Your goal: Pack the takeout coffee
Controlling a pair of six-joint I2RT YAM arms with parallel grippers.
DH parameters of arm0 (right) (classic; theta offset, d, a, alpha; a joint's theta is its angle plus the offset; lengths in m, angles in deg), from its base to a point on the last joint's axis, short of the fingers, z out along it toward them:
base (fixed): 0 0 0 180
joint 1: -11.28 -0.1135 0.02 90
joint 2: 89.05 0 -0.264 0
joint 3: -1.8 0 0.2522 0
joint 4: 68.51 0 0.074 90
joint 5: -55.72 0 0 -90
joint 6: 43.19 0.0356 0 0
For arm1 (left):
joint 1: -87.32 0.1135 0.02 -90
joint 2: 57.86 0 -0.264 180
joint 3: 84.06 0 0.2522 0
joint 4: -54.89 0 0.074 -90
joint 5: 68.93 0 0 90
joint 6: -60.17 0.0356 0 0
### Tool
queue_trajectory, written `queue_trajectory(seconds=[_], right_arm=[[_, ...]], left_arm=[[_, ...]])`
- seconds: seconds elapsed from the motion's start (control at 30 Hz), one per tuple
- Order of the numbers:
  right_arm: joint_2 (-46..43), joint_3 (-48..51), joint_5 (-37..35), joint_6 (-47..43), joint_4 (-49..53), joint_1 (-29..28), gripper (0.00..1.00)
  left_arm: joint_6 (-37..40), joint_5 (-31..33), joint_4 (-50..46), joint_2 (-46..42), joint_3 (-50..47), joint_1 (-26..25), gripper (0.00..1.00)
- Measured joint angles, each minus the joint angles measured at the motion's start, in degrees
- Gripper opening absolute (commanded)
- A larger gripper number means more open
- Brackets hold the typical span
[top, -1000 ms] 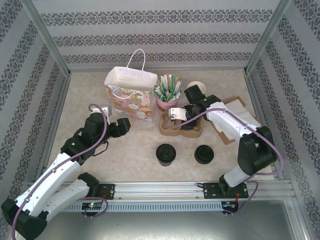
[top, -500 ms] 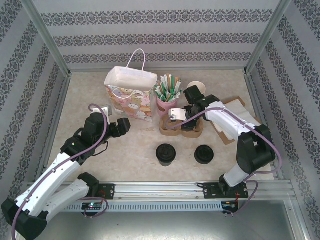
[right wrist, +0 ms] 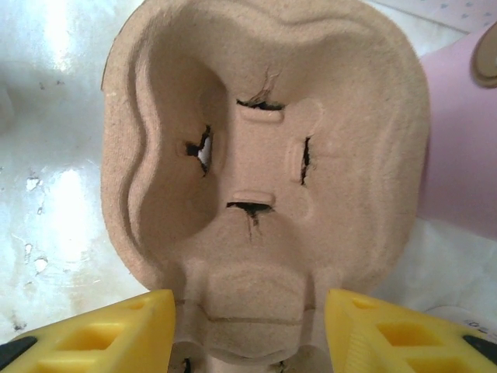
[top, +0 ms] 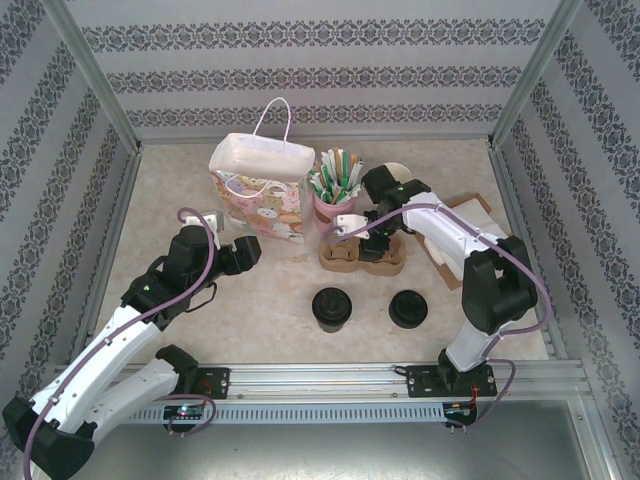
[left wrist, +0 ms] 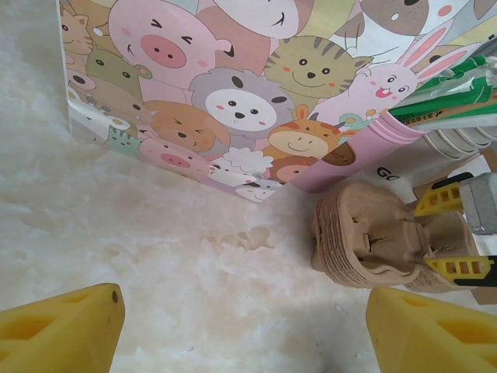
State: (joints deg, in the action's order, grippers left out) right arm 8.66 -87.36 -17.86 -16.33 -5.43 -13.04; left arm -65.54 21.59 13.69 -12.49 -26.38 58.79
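Note:
Two takeout coffee cups with black lids stand on the table's near middle, one on the left and one on the right. Behind them lies a brown cardboard cup carrier. My right gripper hangs over it. In the right wrist view the carrier sits close under the camera, and my right gripper is part open above its narrow middle, a yellow finger to each side. My left gripper is off to the left, open over bare table, with the carrier ahead to its right.
A cartoon-animal gift bag stands open at the back left of the carrier. A pink cup of sachets is beside it, with stacked white cups behind. Flat paper lies at the right. Metal frame posts edge the table.
My right arm has swung its wrist a little back and to the left over the carrier. The left arm, both coffees and the bag have not moved.

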Motion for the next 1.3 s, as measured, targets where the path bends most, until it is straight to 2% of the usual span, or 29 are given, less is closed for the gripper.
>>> queue_trajectory(seconds=[0.3, 0.9, 1.07, 1.3], right_arm=[[1.27, -1.49, 0.83, 0.07, 2.05, 1.33, 0.56], [3.61, -2.89, 1.03, 0.15, 3.72, 1.33, 0.5], [4.48, -3.48, 1.03, 0.17, 4.33, 1.33, 0.51], [5.22, -4.39, 1.03, 0.35, 4.94, 1.33, 0.42]], left_arm=[[0.44, 0.0, 0.0, 0.0, 0.0, 0.0, 0.82], [0.61, 0.0, 0.0, 0.02, 0.0, 0.0, 0.82], [0.61, 0.0, 0.0, 0.02, 0.0, 0.0, 0.82], [0.66, 0.02, 0.02, 0.02, 0.0, 0.0, 0.82]])
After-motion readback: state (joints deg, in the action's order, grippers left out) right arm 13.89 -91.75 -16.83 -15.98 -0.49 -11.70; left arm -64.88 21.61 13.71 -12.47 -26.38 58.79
